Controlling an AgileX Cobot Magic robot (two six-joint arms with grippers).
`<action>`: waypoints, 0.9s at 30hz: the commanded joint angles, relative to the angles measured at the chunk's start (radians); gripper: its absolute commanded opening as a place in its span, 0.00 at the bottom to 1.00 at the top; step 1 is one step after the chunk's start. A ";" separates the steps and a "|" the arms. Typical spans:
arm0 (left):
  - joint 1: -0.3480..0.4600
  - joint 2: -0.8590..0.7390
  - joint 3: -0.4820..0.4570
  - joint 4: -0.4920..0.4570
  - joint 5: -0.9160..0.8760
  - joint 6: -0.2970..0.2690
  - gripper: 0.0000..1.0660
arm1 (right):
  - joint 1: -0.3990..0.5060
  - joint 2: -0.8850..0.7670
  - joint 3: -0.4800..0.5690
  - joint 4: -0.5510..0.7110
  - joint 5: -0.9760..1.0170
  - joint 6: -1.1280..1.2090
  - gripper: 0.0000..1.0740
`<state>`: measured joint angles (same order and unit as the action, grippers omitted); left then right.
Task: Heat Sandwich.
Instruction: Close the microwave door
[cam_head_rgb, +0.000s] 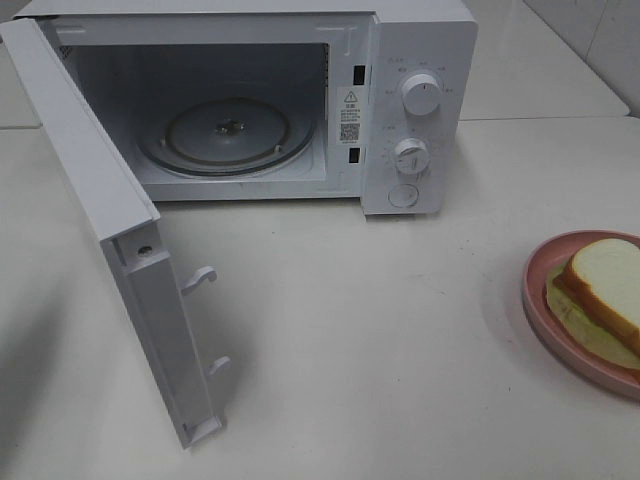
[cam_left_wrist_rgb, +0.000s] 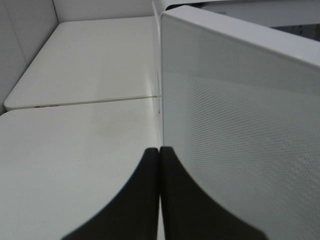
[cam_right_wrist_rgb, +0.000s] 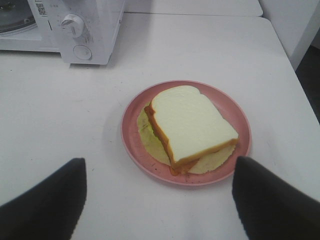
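The sandwich (cam_right_wrist_rgb: 192, 125) lies on a round pink plate (cam_right_wrist_rgb: 132, 135); the exterior view shows the sandwich (cam_head_rgb: 608, 285) and the plate (cam_head_rgb: 540, 300) at the table's right edge. My right gripper (cam_right_wrist_rgb: 159, 200) hovers open, a short way back from the plate, its dark fingers (cam_right_wrist_rgb: 45, 200) spread wider than the plate. The white microwave (cam_head_rgb: 420, 60) stands at the back with its door (cam_head_rgb: 120, 260) swung wide open and a glass turntable (cam_head_rgb: 228, 135) inside. My left gripper (cam_left_wrist_rgb: 159, 195) is shut on nothing, fingertips together beside the door's outer face (cam_left_wrist_rgb: 240, 140). Neither arm shows in the exterior view.
The microwave's two knobs (cam_head_rgb: 420, 95) and a round button (cam_head_rgb: 403, 195) sit on its right panel. The open door juts toward the table's front left, with latch hooks (cam_head_rgb: 200, 278) sticking out. White tabletop (cam_head_rgb: 380, 340) lies between the microwave and the plate.
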<state>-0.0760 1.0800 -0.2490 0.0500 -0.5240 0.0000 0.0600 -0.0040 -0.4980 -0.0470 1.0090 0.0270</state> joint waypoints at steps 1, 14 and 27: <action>-0.006 0.085 0.003 0.048 -0.125 -0.063 0.00 | -0.010 -0.028 -0.001 0.003 -0.015 -0.005 0.71; -0.006 0.348 -0.052 0.265 -0.377 -0.207 0.00 | -0.010 -0.027 -0.001 0.003 -0.015 -0.003 0.71; -0.154 0.521 -0.159 0.275 -0.447 -0.196 0.00 | -0.010 -0.027 -0.001 0.003 -0.015 -0.003 0.71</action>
<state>-0.2090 1.5950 -0.3880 0.3210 -0.9400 -0.1980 0.0600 -0.0040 -0.4980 -0.0470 1.0090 0.0280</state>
